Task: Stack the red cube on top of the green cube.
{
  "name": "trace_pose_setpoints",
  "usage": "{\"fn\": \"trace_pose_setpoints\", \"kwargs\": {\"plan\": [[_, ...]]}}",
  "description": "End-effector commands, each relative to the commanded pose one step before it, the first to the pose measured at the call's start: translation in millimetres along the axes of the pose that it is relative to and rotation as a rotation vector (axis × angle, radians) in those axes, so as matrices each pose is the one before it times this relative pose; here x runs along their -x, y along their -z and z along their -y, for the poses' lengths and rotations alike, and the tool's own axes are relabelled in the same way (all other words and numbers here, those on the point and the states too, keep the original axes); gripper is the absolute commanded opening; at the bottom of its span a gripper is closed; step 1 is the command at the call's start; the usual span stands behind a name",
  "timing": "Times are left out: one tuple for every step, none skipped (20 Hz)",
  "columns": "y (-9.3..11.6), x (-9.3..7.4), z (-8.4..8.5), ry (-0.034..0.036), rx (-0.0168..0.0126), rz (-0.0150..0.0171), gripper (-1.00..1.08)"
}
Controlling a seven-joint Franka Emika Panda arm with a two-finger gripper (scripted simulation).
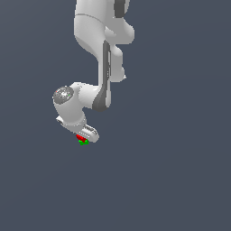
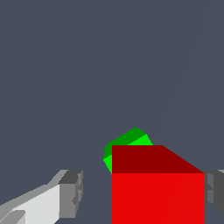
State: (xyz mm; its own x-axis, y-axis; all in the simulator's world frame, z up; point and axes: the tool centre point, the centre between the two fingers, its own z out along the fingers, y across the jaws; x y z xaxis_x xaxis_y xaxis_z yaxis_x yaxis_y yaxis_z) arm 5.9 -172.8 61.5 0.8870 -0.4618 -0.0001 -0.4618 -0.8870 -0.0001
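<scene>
I am seeing the gripper (image 1: 84, 136) sitting low over both cubes. In the wrist view the red cube (image 2: 157, 192) is lying between the fingers (image 2: 70, 194), one pad standing clear of it, so I cannot tell the grip. The green cube (image 2: 127, 142) is peeking out just beyond it.

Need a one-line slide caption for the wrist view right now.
Wrist view: red cube between the claw fingers, covering most of the green cube beyond it.
</scene>
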Motion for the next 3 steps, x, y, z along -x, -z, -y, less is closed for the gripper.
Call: {"fn": "trace_pose_setpoints", "kwargs": {"plan": [[0.02, -0.08, 0.05, 0.00013, -0.00003, -0.00004, 1.00], [0.00, 0.00, 0.00, 0.00000, 0.00000, 0.00000, 1.00], [0.00, 0.00, 0.00, 0.00000, 0.00000, 0.00000, 1.00]]}}
